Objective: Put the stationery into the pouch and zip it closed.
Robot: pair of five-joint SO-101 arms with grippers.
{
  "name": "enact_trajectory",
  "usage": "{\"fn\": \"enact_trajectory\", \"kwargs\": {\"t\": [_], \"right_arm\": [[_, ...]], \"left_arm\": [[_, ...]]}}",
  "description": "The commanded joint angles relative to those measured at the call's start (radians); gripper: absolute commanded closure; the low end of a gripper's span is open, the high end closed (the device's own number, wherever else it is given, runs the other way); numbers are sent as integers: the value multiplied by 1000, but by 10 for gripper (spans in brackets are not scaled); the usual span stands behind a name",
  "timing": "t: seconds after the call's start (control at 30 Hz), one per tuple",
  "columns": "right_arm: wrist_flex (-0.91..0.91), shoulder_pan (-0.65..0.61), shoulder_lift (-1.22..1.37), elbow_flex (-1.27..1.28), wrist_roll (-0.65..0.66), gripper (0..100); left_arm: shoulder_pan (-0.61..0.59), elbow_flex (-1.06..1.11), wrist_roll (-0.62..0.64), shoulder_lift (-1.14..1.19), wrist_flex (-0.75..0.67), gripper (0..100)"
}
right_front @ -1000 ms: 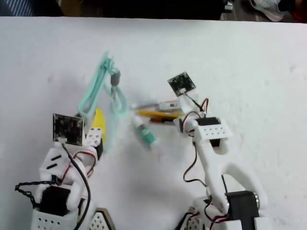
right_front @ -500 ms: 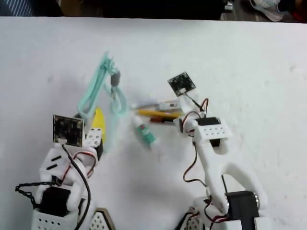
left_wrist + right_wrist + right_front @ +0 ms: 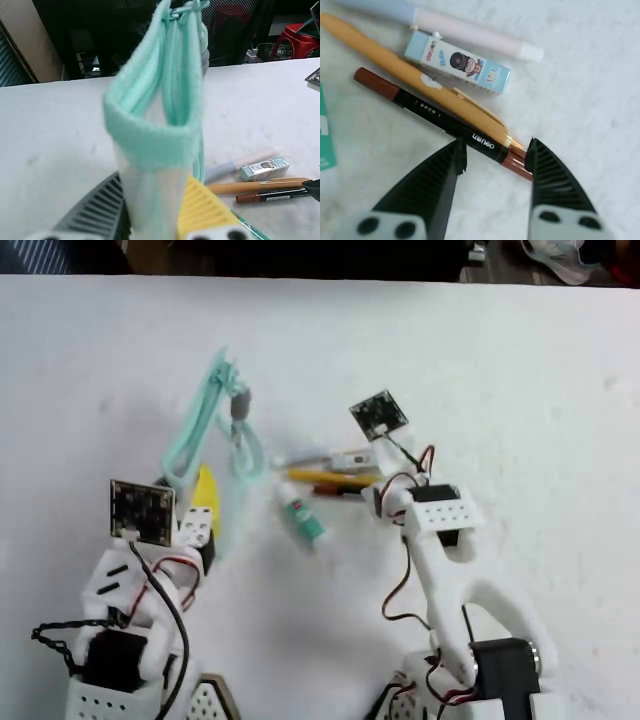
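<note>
A mint green pouch (image 3: 200, 420) lies left of centre, its near end pinched in my left gripper (image 3: 205, 502). In the left wrist view the pouch (image 3: 160, 115) rises between the grey and yellow fingers, its mouth gaping, and the left gripper (image 3: 150, 195) is shut on it. The stationery lies in a cluster: an orange pen (image 3: 420, 85), a brown-black pen (image 3: 435, 112), a small eraser (image 3: 457, 65), a pastel pen (image 3: 470, 35) and a green-white tube (image 3: 302, 513). My right gripper (image 3: 496, 146) is open, with its fingers on either side of the brown-black pen's end.
The white table (image 3: 520, 390) has free room to the right and at the back, where its far edge meets a dark room. The pouch's grey zipper pull (image 3: 238, 405) lies beside the pouch. The cluster sits between the two arms.
</note>
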Motion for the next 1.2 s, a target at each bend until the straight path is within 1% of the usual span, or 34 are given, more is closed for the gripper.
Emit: {"fn": "enact_trajectory", "kwargs": {"t": [0.0, 0.43, 0.6, 0.63, 0.73, 0.83, 1.17], "right_arm": [[-15, 10, -2, -3, -11, 818], [-15, 8, 2, -3, -5, 818], [12, 15, 101, -80, -2, 818], [30, 22, 127, -107, -3, 818], [91, 41, 203, -201, -11, 818], [105, 39, 252, -252, -12, 818], [101, 27, 259, -265, -3, 818]], "left_arm": [[-4, -6, 11, 7, -25, 977], [-10, -9, 11, 7, -29, 970], [-10, -8, 12, 7, -25, 854], [-8, -5, 12, 7, -25, 849], [-5, -3, 12, 7, -25, 858], [-5, -2, 12, 7, -25, 859], [-5, -2, 12, 7, -25, 859]]}}
